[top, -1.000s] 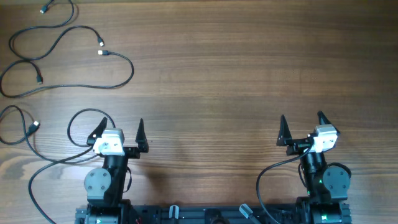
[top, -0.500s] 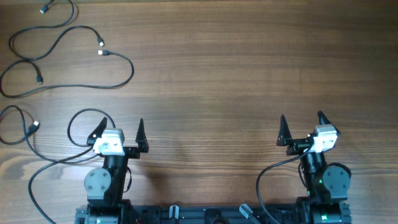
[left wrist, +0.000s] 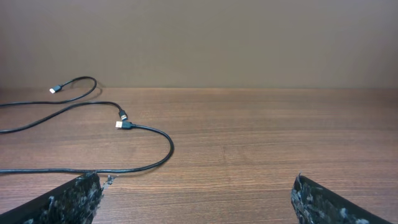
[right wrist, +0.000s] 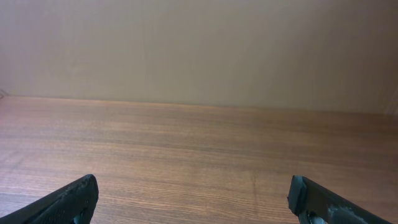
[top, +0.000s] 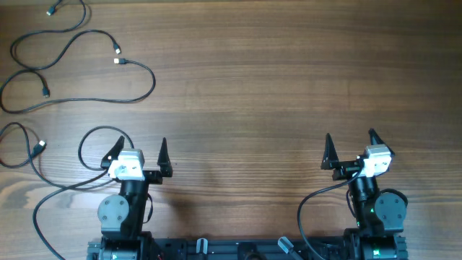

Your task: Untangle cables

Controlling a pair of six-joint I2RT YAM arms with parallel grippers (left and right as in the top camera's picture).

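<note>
nothing is moving; i'm keeping my left hand [top: 138,147] and right hand [top: 349,139] spread, parked, cables [top: 79,54] lying at ten o'clock.

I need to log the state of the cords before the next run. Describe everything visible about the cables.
The cables are thin black flexible cords with small plug ends, some silver-tipped. They lie flat as loose wavy strands and open loops at the far left of the wooden table, spread out rather than knotted. One runs off the left edge. Neither gripper touches them.
</note>
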